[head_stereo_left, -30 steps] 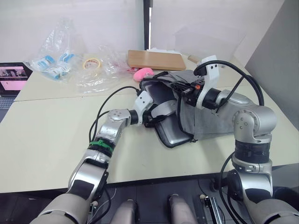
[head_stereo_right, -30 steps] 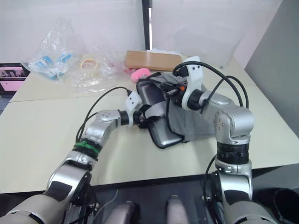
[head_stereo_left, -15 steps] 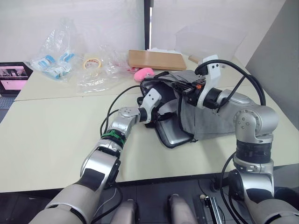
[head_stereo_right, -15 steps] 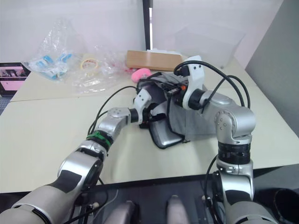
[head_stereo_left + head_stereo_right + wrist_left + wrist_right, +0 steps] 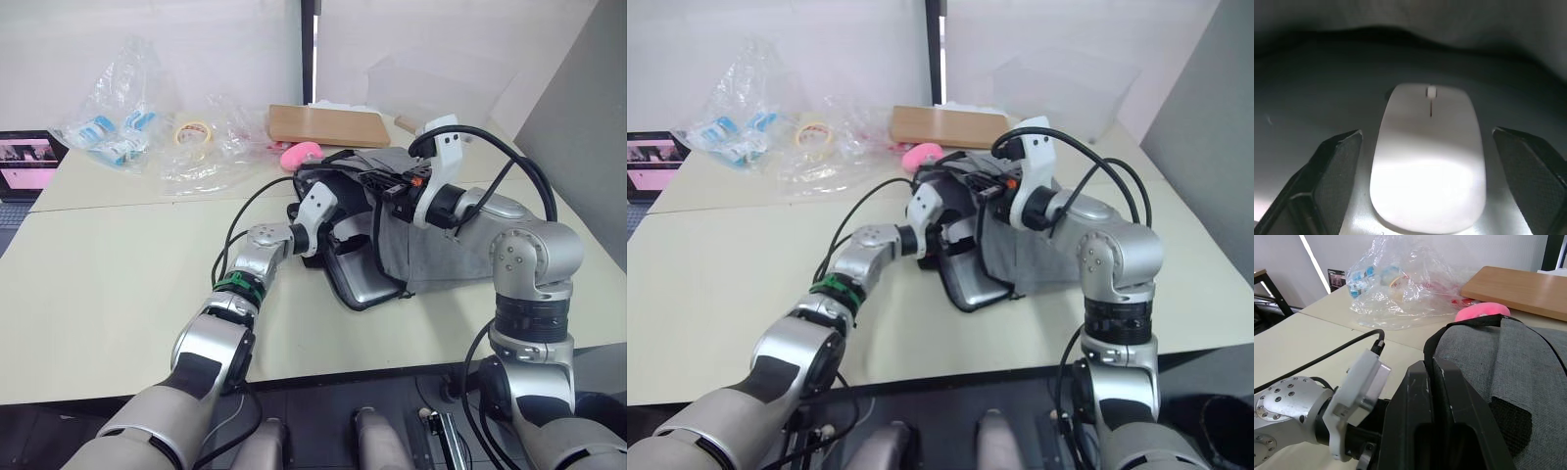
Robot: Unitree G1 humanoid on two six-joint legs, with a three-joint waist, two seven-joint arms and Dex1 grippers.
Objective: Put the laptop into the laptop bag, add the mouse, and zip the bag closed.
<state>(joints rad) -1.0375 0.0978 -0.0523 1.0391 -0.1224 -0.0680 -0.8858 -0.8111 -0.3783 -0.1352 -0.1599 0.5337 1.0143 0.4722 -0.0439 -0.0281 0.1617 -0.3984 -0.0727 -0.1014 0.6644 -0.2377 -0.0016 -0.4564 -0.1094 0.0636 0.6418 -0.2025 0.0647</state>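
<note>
Right fingers [image 5: 1432, 382] pinching laptop bag [image 5: 1508, 362] edge

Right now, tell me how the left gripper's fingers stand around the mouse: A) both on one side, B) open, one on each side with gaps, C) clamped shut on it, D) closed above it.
B: in the left wrist view the white mouse lies between the left gripper's two black fingers, with a gap showing on each side.

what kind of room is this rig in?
Probably an office or lab workspace: pale work tables pushed together, a small laptop with a lit screen at the far left, and white partition panels behind clear plastic bags.
</note>
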